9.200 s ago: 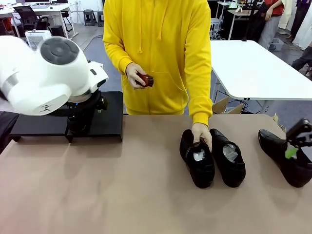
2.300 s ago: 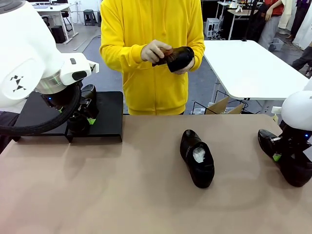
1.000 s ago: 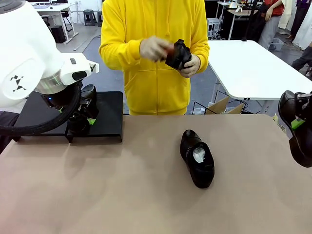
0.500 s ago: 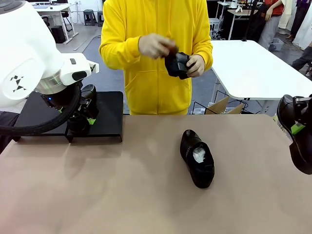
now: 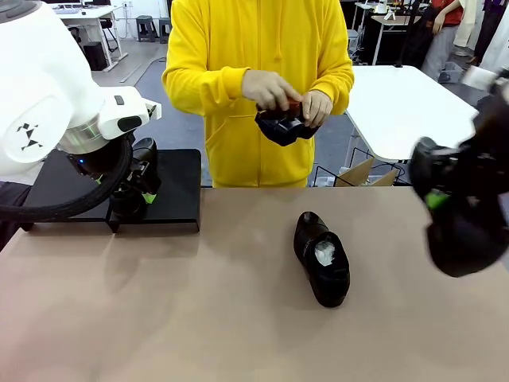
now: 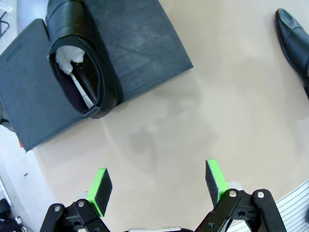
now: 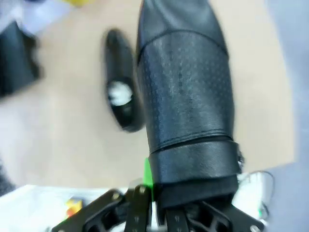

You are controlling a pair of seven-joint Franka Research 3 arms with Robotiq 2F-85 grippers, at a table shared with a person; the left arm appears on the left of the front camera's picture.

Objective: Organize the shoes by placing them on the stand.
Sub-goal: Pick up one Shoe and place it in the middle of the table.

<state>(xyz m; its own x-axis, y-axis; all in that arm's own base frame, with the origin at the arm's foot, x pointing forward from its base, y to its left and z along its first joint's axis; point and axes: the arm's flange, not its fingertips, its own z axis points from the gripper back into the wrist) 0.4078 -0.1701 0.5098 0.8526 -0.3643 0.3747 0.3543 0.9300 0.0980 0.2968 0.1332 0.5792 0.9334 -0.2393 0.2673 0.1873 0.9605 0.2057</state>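
One glossy black shoe [image 5: 322,259] with white paper inside lies at the table's middle, also seen as the small shoe [image 7: 120,96] in the right wrist view. My right gripper [image 5: 441,195] is shut on the heel end of a second shoe [image 5: 465,235], held blurred in the air at the right; its toe [image 7: 188,87] points away from the wrist camera. A third shoe [image 6: 79,67] lies on the black stand [image 6: 140,53]. My left gripper [image 6: 157,182] hangs open over bare table beside the stand [image 5: 171,187]. The person holds a fourth shoe [image 5: 280,127] in one hand.
The person in a yellow hoodie [image 5: 254,48] stands at the far edge, rubbing the held shoe with a small reddish-brown brush [image 5: 294,107]. A white table [image 5: 398,111] stands behind at the right. Bare tabletop [image 5: 199,318] stretches between the stand and the middle shoe.
My right arm has swung up and leftward with its shoe. The person has raised the shoe in their hand. The left arm has moved.
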